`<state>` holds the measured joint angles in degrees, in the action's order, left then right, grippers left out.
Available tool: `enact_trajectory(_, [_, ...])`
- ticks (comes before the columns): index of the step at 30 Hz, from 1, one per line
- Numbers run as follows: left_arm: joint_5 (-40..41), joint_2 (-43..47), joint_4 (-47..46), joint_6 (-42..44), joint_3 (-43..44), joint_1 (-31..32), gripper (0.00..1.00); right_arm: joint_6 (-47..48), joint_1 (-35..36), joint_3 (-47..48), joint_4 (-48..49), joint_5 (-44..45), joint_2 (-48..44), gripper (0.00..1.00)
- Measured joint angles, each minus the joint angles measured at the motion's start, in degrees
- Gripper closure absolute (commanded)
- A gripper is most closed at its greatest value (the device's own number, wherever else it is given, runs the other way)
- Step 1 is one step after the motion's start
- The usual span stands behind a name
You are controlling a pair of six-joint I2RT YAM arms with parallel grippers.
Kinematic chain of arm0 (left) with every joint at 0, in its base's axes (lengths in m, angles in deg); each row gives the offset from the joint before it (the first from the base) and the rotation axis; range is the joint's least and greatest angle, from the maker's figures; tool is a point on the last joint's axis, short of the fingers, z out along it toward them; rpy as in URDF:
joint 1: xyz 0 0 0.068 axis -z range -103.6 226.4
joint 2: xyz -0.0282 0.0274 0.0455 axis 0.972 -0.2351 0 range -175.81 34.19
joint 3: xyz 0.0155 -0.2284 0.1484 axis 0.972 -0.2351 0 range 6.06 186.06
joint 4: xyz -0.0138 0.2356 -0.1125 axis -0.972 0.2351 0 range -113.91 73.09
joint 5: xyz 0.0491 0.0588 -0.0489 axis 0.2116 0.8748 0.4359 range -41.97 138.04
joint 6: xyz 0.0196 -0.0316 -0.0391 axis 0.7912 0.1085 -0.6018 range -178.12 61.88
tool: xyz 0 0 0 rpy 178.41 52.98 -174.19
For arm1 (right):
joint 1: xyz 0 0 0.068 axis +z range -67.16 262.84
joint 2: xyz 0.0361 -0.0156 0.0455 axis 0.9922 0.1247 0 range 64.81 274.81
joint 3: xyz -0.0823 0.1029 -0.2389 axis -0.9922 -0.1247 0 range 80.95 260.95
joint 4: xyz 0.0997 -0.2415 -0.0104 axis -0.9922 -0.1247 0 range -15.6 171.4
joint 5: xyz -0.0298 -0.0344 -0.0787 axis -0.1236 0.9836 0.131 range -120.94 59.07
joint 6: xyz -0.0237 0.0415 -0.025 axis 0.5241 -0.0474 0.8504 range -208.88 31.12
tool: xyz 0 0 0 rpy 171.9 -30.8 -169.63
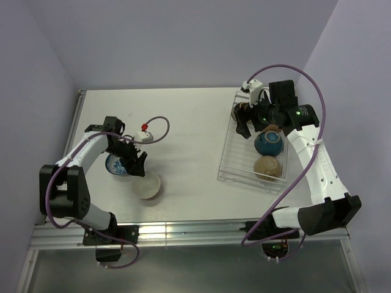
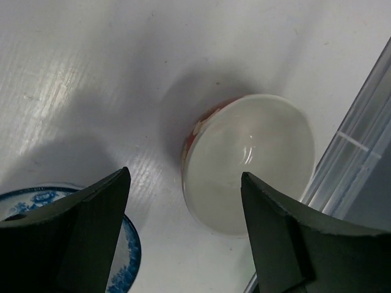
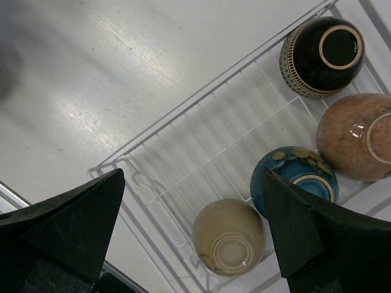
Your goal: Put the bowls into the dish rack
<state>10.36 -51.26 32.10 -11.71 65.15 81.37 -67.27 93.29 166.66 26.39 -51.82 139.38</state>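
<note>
Four bowls sit foot-up in the dish rack (image 3: 201, 146) on the right of the desk (image 1: 183, 122): a black bowl (image 3: 322, 56), a pinkish-tan bowl (image 3: 351, 137), a dark blue bowl (image 3: 295, 180) and a pale tan bowl (image 3: 229, 237). My right pincer (image 3: 194, 183) hangs over the rack's back end, jaws spread and holding nothing. Two bowls lie out on the left, near each other: the cream-white bowl (image 2: 250, 162) and the blue-patterned bowl (image 2: 125, 247). My left pincer (image 1: 135, 162) hovers just above them, wide open and empty, the cream-white one ahead of its gap. I judge the pickup of that bowl to be the step in hand. Next I'd lower one finger inside its rim, close, lift, and carry it towards the rack, which looks a long reach for this arm.
</note>
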Motion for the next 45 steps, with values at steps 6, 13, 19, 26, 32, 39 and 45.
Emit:
enact_trajectory(6, [3.45, -4.63, -0.74, 2.89, 1.31, 3.15, 0.25, -1.49, 0.0, 0.0, -0.35, -1.4, 0.0, 0.0])
enact_trajectory(13, [5.68, -8.85, -2.32, 4.0, 1.11, 6.12, 0.36, -2.38, -0.28, 0.11, -1.36, -2.56, 0.02, 0.0])
enact_trajectory(19, [6.58, -9.33, -4.76, 3.93, -1.68, 8.15, 0.53, -3.04, -2.03, 0.55, -2.29, -4.44, 0.35, 0.0])
enact_trajectory(26, [7.96, -9.31, -6.54, 3.45, -3.52, 10.97, 0.89, -4.2, -4.68, 0.55, -2.69, -7.21, 0.94, 0.0])
enact_trajectory(32, [7.67, -8.92, -8.7, 0.87, -2.89, 12.04, 0.99, -5.01, -6.69, 0.55, -2.6, -9.16, 0.92, 0.0])
enact_trajectory(39, [6.03, -5.88, -11.04, -9.29, 7.5, 17.05, 1.0, -7.41, -8.15, 0.17, -1.4, -13.27, 0.85, 0.0])
enact_trajectory(45, [4.55, -2.6, -22.73, -25.68, 15.43, 20.02, 1.0, -14.45, -8.26, -3.54, 5.7, -17.18, -1.88, 0.0])
